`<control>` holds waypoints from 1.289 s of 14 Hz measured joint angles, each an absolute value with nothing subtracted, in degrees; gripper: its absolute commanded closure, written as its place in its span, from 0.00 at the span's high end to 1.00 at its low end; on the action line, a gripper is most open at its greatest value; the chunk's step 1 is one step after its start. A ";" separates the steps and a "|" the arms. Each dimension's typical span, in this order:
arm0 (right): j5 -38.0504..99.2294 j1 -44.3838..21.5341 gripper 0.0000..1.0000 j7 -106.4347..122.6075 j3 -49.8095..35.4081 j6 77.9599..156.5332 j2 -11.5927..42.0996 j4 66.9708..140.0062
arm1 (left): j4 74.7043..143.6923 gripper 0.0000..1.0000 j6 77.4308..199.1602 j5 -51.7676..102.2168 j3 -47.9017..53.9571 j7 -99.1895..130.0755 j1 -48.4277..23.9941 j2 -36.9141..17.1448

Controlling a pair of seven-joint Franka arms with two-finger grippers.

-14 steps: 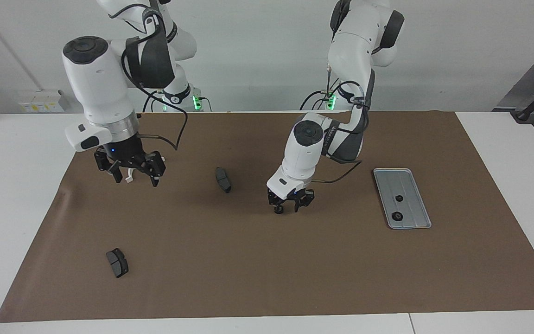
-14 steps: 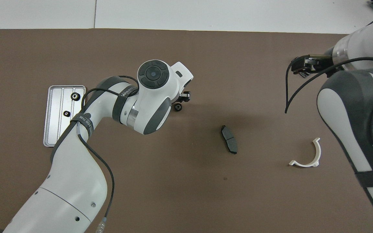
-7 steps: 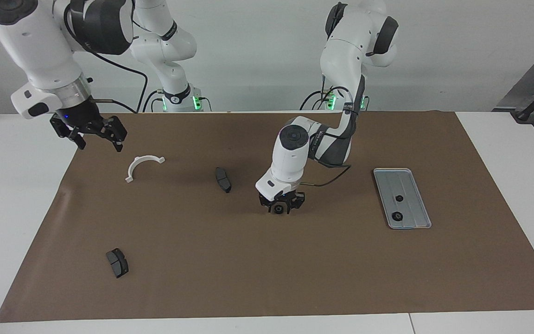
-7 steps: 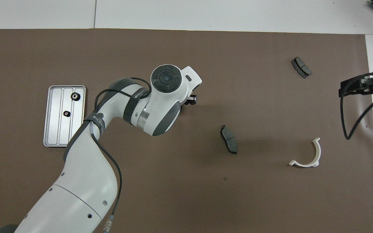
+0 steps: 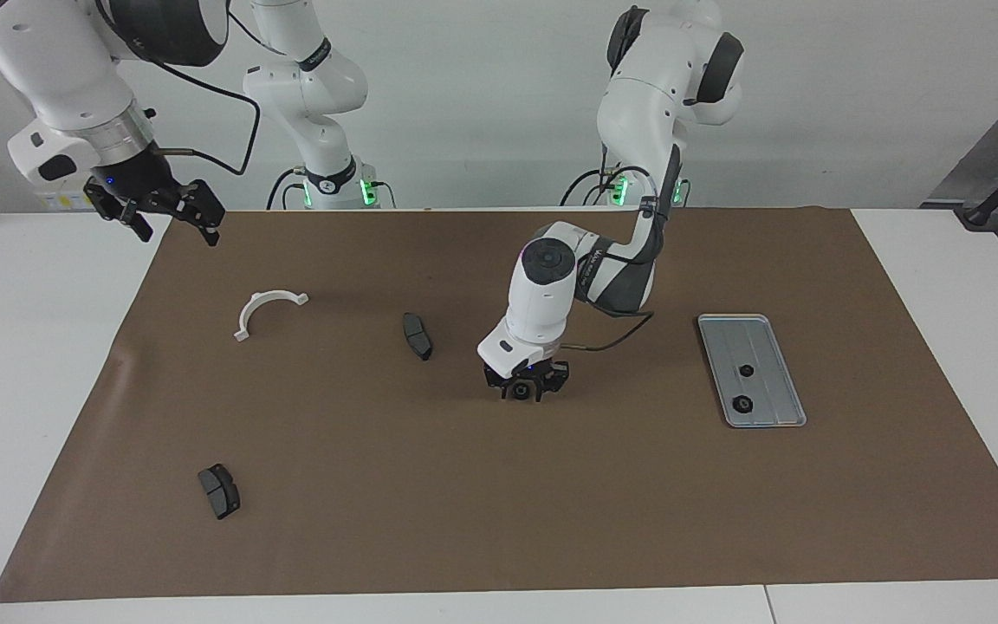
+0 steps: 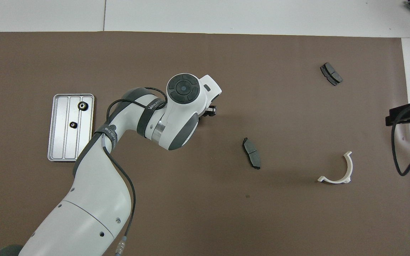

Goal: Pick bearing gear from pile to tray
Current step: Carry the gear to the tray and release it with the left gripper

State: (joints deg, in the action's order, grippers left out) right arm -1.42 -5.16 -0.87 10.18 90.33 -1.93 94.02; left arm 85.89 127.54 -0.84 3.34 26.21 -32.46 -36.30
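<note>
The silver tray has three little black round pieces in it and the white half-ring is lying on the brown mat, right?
Not quite. The overhead view shows the silver tray with only two little black round pieces in it, not three. The rest is right: the white half-ring is lying on the brown mat.

The tray (image 5: 748, 365) is ridged, satin metal. The brown mat (image 5: 551, 503) is matt, paper-like. The bracket (image 5: 261, 308) is white plastic.

The left gripper (image 5: 523, 392) sits mostly hidden under its own wrist from overhead. The right gripper (image 6: 409, 115) is clipped at the overhead frame's edge.
</note>
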 measured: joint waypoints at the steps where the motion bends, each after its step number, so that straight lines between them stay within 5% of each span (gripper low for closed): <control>1: -1.41 -5.16 1.00 -0.87 10.18 90.34 -1.93 94.04 | 86.00 0.63 127.56 -0.85 3.33 26.21 -32.47 -36.36; 6: -1.39 -3.48 1.00 -0.87 9.85 90.44 -1.93 94.05 | 87.11 0.54 127.58 -2.19 3.32 26.20 -32.56 -36.37; 10: -1.37 -3.28 1.00 -0.87 9.41 90.44 -1.93 94.05 | 87.19 0.26 127.55 -2.66 3.19 26.15 -32.58 -36.17; 14: -1.37 -3.28 1.00 -0.87 9.36 90.44 -1.93 94.05 | 87.19 0.12 127.51 -2.73 3.18 26.14 -32.61 -36.14; 18: -1.37 -3.28 1.00 -0.87 9.36 90.44 -1.93 94.05 | 85.97 0.09 125.43 -2.72 2.28 26.29 -31.97 -36.12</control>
